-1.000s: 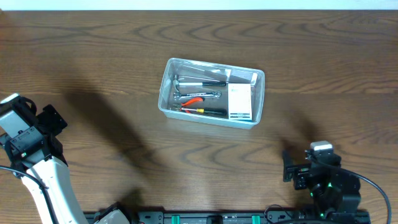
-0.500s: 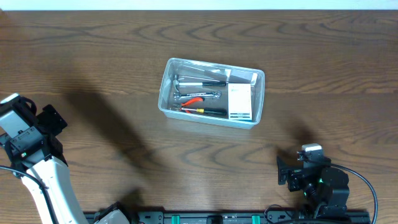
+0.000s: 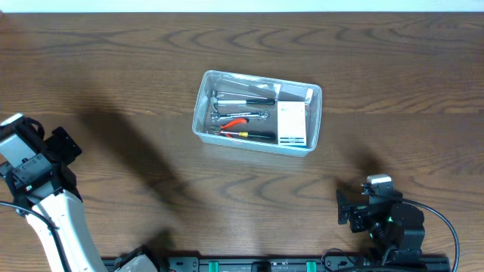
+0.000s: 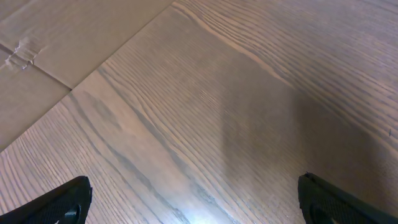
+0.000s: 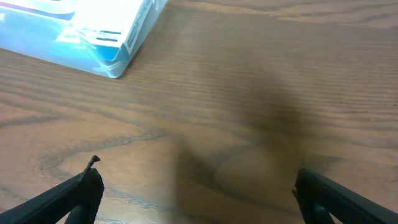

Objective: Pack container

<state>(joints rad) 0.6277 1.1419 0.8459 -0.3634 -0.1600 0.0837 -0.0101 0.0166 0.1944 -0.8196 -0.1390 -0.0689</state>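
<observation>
The clear plastic container (image 3: 198, 108) sits at the table's middle. Inside lie several hand tools, among them red-handled pliers (image 3: 236, 122), a yellow and black screwdriver (image 3: 246, 134) and a silver wrench (image 3: 246, 114), and a white box with blue print (image 3: 293, 122) at its right end. My left gripper (image 3: 59, 151) is at the far left edge, open and empty over bare wood (image 4: 196, 202). My right gripper (image 3: 348, 208) is near the front right, open and empty (image 5: 198, 193). A corner of the container (image 5: 102, 59) shows at the top left of the right wrist view.
The brown wood table (image 3: 113, 68) runs to a pale edge at the back. The left wrist view shows the table's edge and a cardboard-coloured floor (image 4: 56, 37) beyond it. A black rail (image 3: 257, 264) runs along the front.
My right arm moved a little left and toward the front edge during the first half second, then stayed still. The left arm and the container have not moved.
</observation>
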